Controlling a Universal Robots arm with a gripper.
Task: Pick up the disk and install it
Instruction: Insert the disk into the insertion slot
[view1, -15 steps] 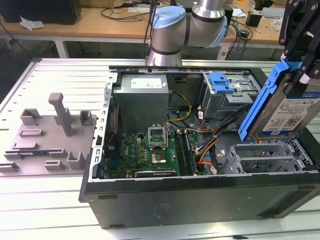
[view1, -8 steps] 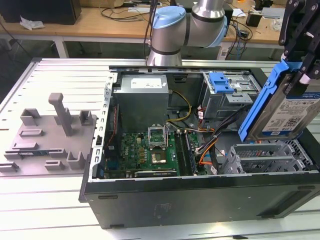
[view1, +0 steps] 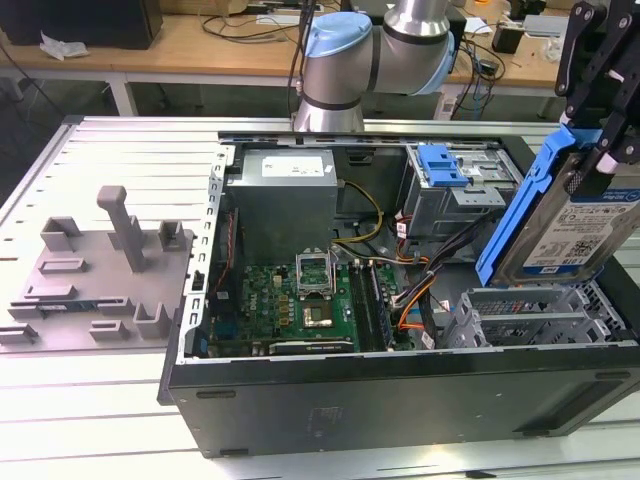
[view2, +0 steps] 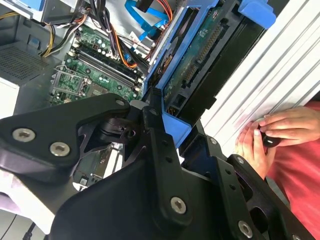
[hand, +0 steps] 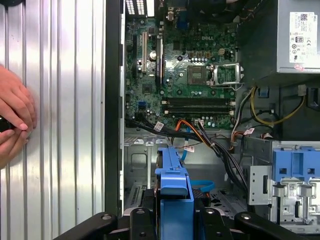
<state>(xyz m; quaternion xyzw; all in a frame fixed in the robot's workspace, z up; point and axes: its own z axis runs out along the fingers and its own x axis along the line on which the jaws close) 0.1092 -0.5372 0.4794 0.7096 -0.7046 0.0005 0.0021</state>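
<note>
- Fingers (view2: 159, 150) of your gripper (view1: 600, 150) are clenched on the disk (view1: 585, 230), one on each side of its blue bracket (view1: 518, 215), at the raised end.
- You have the disk up in the air and tilted, its labelled silver face turned to the exterior view. The second wrist view shows you its green circuit-board underside.
- Its low end hangs just above the grey drive cage (view1: 530, 320), at the exterior view's right end of the open case (view1: 400, 400).
- Further into the case you see the motherboard (view1: 290, 300) on the floor, the power supply (view1: 285, 195) beyond it, and a blue latch (view1: 440, 165) on the bay beside that.
- Orange and black cables (view1: 420, 300) run between the motherboard and the cage.
- Outside the case, in the first wrist view, a person's hands (hand: 14, 120) rest on the slatted table (hand: 60, 125), pinching something small and dark.
- On the exterior view's left, a grey fixture (view1: 110, 265) with upright posts sits on the same table, well apart from the gripper.
- Your arm (view1: 370, 50), grey with a light-blue joint cap, stands behind the case.
</note>
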